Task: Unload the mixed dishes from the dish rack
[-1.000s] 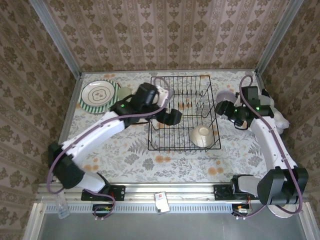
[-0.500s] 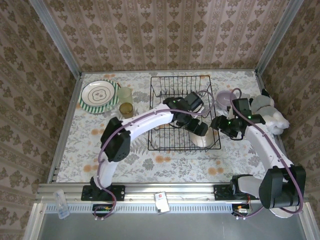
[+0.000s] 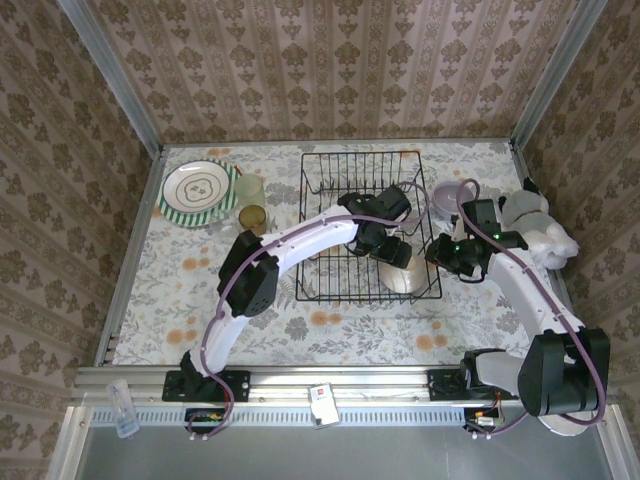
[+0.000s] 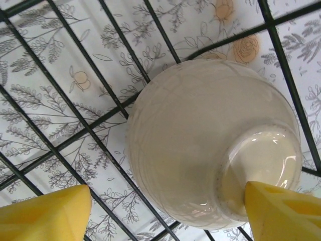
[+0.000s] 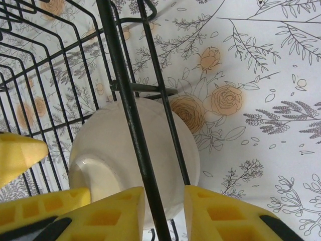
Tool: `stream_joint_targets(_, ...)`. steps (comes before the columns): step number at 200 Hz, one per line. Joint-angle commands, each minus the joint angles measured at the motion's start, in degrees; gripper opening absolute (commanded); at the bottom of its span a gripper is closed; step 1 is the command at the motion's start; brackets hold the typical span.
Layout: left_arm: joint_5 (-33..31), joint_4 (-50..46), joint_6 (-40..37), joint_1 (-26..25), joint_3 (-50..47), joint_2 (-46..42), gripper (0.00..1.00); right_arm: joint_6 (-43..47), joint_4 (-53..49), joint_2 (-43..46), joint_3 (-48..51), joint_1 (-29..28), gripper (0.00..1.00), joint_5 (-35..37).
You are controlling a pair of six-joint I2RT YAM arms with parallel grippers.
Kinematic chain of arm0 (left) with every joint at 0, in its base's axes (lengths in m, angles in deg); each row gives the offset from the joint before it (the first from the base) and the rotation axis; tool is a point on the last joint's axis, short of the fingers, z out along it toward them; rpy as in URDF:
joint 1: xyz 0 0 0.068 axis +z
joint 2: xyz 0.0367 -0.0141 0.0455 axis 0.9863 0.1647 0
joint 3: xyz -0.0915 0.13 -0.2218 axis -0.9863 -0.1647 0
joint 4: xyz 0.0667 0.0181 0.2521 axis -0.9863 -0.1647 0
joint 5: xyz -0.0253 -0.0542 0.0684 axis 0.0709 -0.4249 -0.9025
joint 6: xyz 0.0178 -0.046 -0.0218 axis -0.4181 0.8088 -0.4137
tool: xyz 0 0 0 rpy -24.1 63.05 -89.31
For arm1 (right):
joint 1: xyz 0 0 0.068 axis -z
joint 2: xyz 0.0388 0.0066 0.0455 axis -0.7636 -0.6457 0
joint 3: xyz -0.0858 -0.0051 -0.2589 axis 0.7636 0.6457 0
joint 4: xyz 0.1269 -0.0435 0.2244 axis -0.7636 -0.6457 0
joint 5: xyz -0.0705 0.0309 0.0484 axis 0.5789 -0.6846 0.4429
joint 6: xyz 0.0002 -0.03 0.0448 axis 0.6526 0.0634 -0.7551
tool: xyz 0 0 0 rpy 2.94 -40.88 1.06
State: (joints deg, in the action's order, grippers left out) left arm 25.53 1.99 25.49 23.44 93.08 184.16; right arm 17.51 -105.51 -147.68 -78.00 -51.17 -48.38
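Observation:
The black wire dish rack (image 3: 340, 285) stands mid-table. In its near right corner a cream bowl (image 3: 408, 279) lies upside down. My left gripper (image 3: 392, 255) hangs just over that bowl (image 4: 195, 135), open; one yellow fingertip (image 4: 281, 211) rests at the bowl's foot ring, while the other stands apart over the rack floor. My right gripper (image 3: 438, 250) is at the rack's right wall, open, its jaws narrowly astride an upright rack wire (image 5: 131, 120), with the bowl (image 5: 100, 143) behind. A green-striped plate (image 3: 198, 188), a tumbler (image 3: 250, 189), an amber cup (image 3: 252, 217) and a lilac bowl (image 3: 450, 194) sit on the table.
A lumpy white soft toy (image 3: 545, 230) lies at the far right, beside the right arm. The left arm arches from its base across the rack's left side. Metal frame rails and patterned walls close in the table.
My left arm swung from the rack's left side across to the cream bowl and its jaws narrowed slightly. My right gripper moved in to the rack's right wall and its jaws narrowed round a wire.

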Motion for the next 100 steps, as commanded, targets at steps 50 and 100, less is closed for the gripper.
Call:
stream_joint_targets(50,-2.37,1.77,3.66,5.16,-12.34,-7.25,0.78,1.20,0.60,-2.26,-0.53,-0.37,0.15,-0.69)
stream_joint_targets(100,-3.08,3.80,4.03,8.88,-21.41,-13.09,0.78,0.92,0.77,-2.13,-0.79,-0.37,0.12,-0.69)
